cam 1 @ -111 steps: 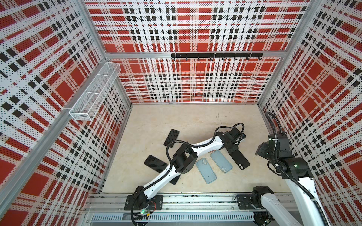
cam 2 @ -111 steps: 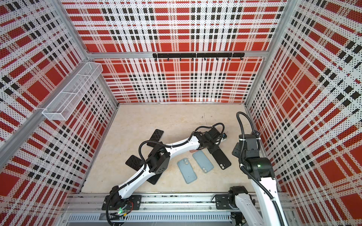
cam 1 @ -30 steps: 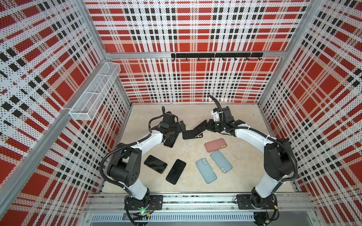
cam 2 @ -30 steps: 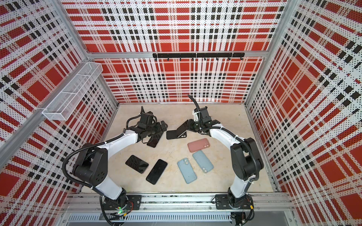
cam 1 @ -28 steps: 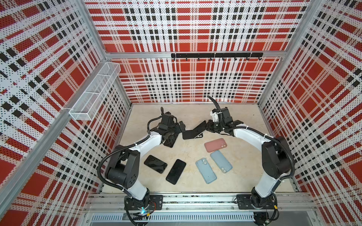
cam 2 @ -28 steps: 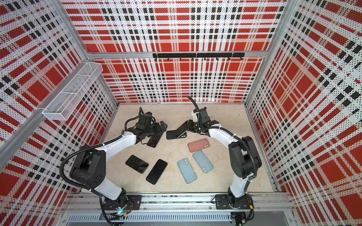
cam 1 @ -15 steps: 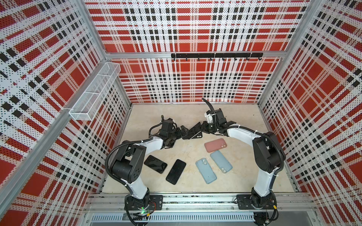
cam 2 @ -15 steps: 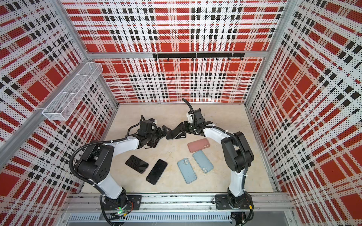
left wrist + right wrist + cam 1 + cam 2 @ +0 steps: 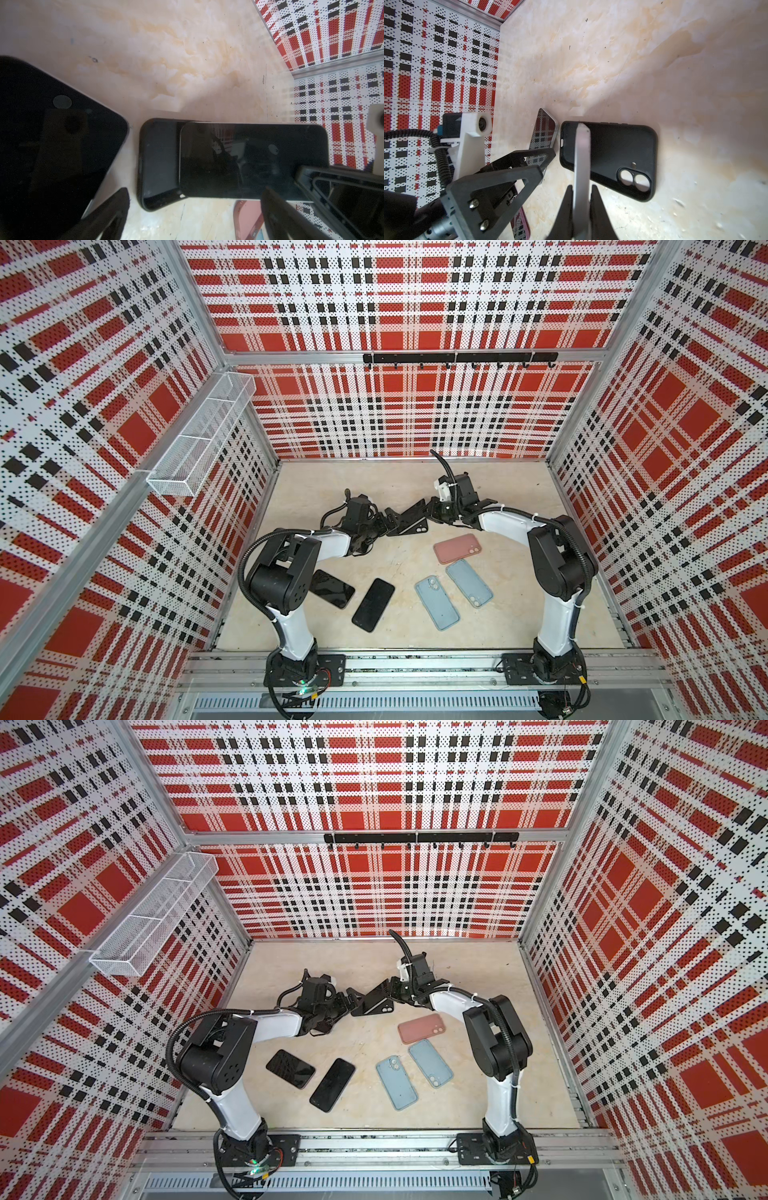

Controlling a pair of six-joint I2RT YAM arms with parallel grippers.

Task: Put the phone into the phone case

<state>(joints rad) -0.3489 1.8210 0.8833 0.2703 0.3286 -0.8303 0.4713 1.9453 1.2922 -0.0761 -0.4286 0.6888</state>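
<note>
phone [image 9: 249, 162] is being gripped on edge by the right gripper [image 9: 581, 187], the fingers being clamped on its thin silver side. it is being held tilted over the black case [image 9: 610, 158], which is lying flat and open side up on the pale floor [image 9: 498, 489]. in the left wrist view one short end of the phone is overlapping the case, and the case's far end and rounded corners are being left uncovered. whether the two are touching cannot be told. the left gripper [image 9: 382, 523] is being held just beside that far end, fingers wide apart. a second phone [image 9: 545, 133] is lying just beside the case's short edge. bare floor is being left open toward the back wall [image 9: 415, 427]. a pink case [image 9: 457, 548] is lying near on the front side, with two blue cases [image 9: 437, 602] and two black phones [image 9: 373, 604] well apart beyond it.
</note>
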